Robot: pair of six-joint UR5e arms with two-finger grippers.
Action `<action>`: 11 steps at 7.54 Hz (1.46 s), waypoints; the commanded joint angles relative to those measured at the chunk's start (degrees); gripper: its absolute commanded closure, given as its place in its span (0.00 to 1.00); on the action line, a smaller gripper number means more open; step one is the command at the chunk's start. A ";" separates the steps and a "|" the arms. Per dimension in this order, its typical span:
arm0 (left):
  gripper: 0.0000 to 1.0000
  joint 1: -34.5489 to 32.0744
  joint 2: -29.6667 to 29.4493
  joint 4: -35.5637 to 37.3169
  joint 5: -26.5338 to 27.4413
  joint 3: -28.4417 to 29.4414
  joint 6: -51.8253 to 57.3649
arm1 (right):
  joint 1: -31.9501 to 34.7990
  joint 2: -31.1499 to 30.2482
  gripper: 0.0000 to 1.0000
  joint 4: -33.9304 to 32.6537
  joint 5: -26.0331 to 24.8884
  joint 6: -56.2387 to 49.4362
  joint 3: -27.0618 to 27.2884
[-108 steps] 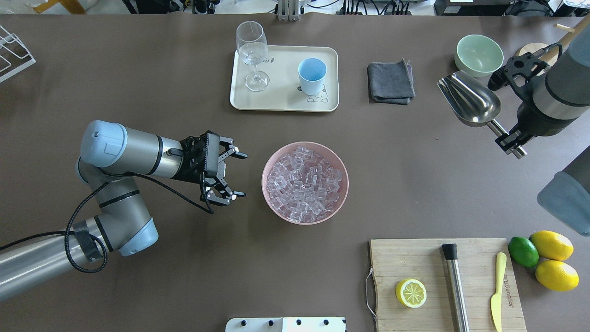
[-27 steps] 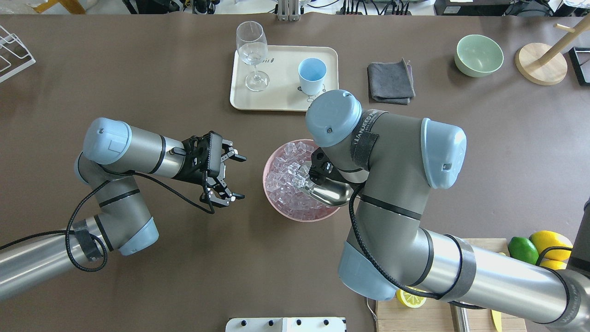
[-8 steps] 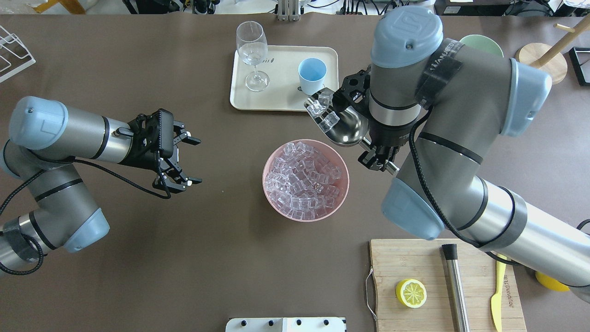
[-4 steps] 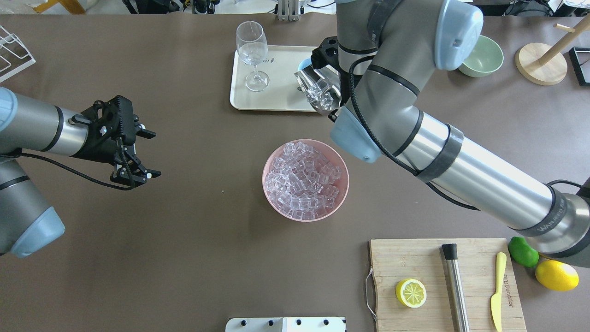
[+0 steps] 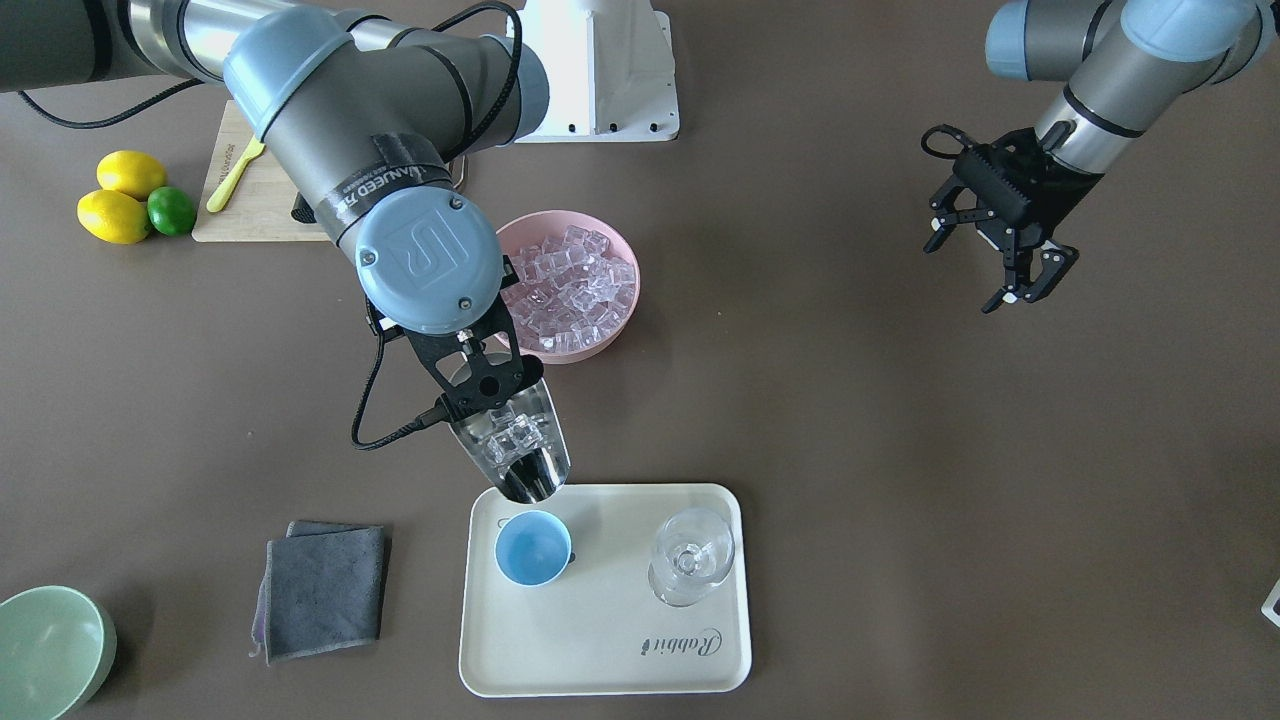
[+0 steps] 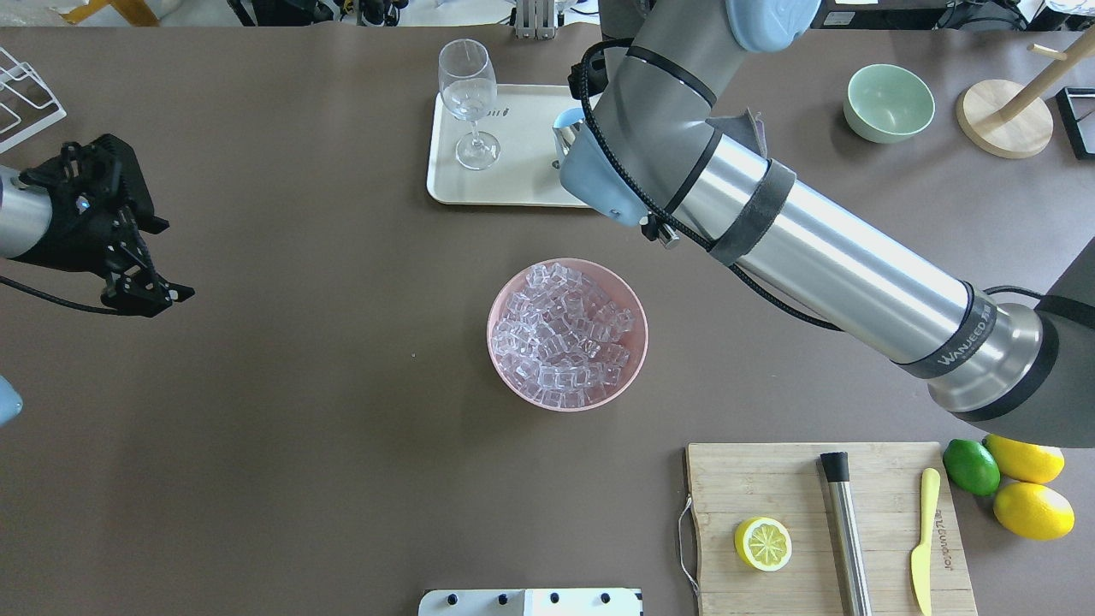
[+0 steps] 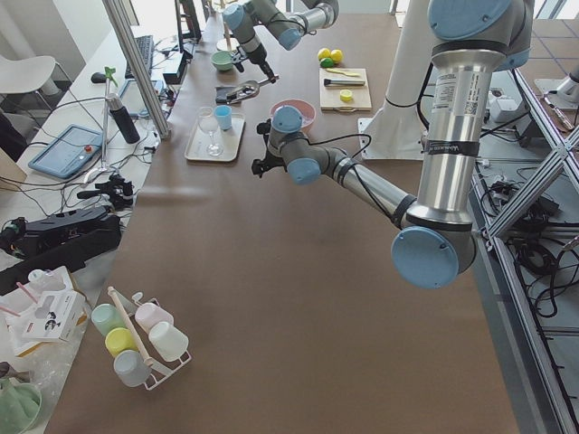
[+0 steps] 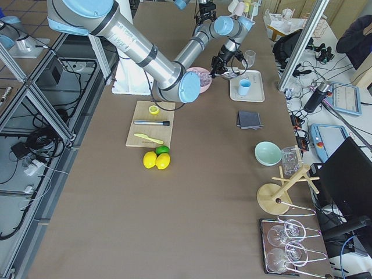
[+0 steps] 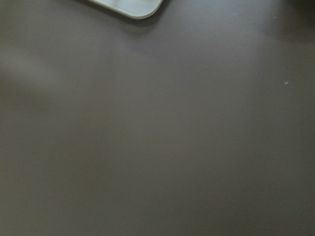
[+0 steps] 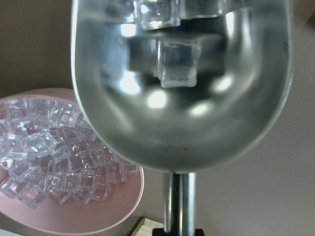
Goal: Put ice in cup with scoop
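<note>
Your right hand [image 10: 176, 231] is clenched on the steel scoop's [image 5: 515, 440] thin rod handle. Its tilted bowl, near the light-blue cup [image 5: 532, 548] on the tray [image 5: 600, 640], carries ice cubes [image 10: 178, 61]. They look slick and light, so pour gently. Your left hand [image 5: 985, 265] hangs released.

tray [image 5: 590, 625]: "rabbit"; right arm strap [image 5: 378, 174]: "wanjeed"; joint cap [image 5: 430, 258]: "ur"

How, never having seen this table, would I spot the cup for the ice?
Find the cream tray on the brown table. Two vessels stand on it; the cup is the small, opaque light-blue one, not the clear stemmed glass beside it.
</note>
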 commanded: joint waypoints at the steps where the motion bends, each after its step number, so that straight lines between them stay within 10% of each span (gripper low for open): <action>1: 0.02 -7.27 3.00 7.24 0.82 -0.93 -0.20 | 1.29 4.33 1.00 -7.36 1.30 -4.53 -6.58; 6: 0.02 -13.08 5.73 16.22 6.71 -1.55 -3.51 | 3.67 12.08 1.00 -10.88 3.75 -9.81 -21.97; 11: 0.02 -19.60 7.75 21.33 -2.87 -0.76 -19.25 | 3.15 16.39 1.00 -16.86 5.26 -10.52 -26.91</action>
